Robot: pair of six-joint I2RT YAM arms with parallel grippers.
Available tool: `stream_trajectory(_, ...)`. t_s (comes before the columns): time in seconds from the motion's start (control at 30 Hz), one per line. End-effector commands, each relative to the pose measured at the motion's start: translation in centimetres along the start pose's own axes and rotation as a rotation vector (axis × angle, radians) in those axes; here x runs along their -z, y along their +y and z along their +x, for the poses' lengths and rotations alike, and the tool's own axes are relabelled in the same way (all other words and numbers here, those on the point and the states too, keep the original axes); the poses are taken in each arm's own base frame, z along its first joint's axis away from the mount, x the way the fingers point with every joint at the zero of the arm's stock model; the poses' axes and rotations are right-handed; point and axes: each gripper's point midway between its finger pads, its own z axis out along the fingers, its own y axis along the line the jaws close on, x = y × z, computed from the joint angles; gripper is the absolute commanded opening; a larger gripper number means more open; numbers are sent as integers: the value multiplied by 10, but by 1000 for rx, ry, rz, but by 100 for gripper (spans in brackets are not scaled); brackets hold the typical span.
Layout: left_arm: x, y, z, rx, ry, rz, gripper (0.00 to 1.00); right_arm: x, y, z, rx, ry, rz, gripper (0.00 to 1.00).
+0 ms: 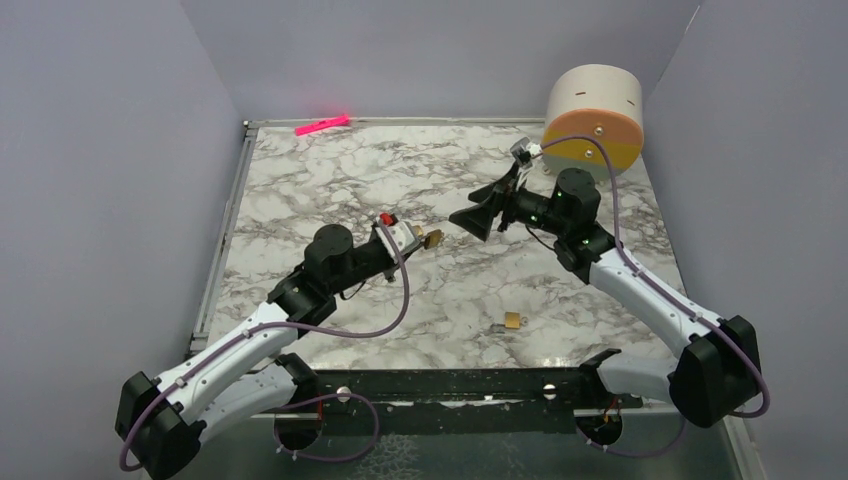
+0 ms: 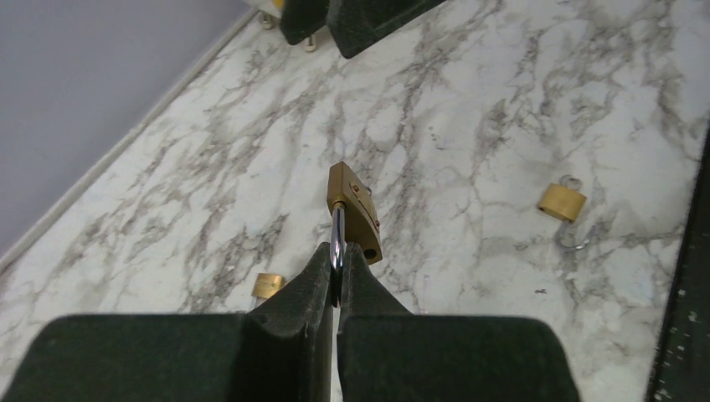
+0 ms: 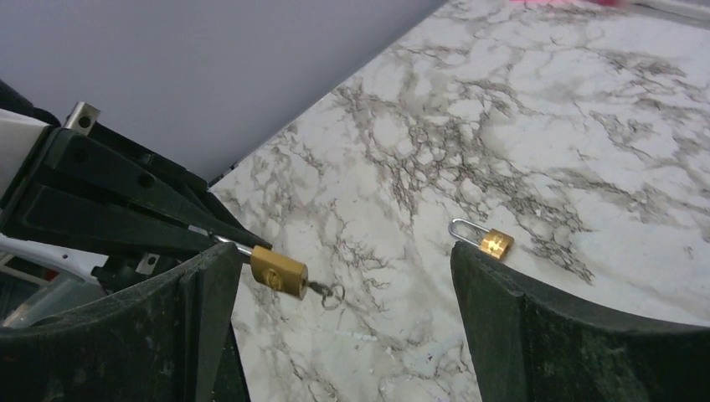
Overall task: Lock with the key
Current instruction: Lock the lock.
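My left gripper point(image 1: 418, 239) point(image 2: 336, 266) is shut on the silver shackle point(image 2: 336, 237) of a small brass padlock point(image 1: 433, 238) point(image 2: 355, 211) and holds it above the marble table point(image 1: 330, 190). In the right wrist view this padlock point(image 3: 279, 270) sticks out from the left fingers, with the thin silver key point(image 3: 319, 289) and its ring in the keyhole end. My right gripper point(image 1: 478, 216) point(image 3: 343, 255) is open and empty, a little to the right of the padlock and facing it. The key is hidden in the left wrist view.
A second brass padlock point(image 1: 513, 321) point(image 2: 561, 201) lies on the table near the front. Another padlock point(image 3: 494, 243) point(image 2: 268, 285) with a raised shackle lies below the grippers. An orange and cream cylinder point(image 1: 594, 115) stands back right. A pink marker point(image 1: 322, 125) lies at the back edge.
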Motion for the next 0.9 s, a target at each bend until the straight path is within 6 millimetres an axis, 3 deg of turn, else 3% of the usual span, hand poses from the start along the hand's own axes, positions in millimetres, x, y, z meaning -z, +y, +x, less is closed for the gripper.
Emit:
stream_trajectory(0.0, 1, -21, -28, 135, -57, 178, 0, -5, 20, -5, 63, -34, -153, 100)
stream_trajectory(0.13, -2, -19, -27, 293, -25, 317, 0, -9, 20, -1, 81, -26, -180, 99)
stream_trajectory(0.23, -2, -12, -25, 374, -11, 377, 0, 1, 31, -3, 130, -62, -227, 98)
stream_trajectory(0.47, 6, -13, -48, 390, -92, 480, 0, 14, 43, 2, 181, -104, -299, 95)
stream_trajectory(0.87, 4, -19, -49, 424, -96, 541, 0, 14, 56, 4, 195, -125, -419, 91)
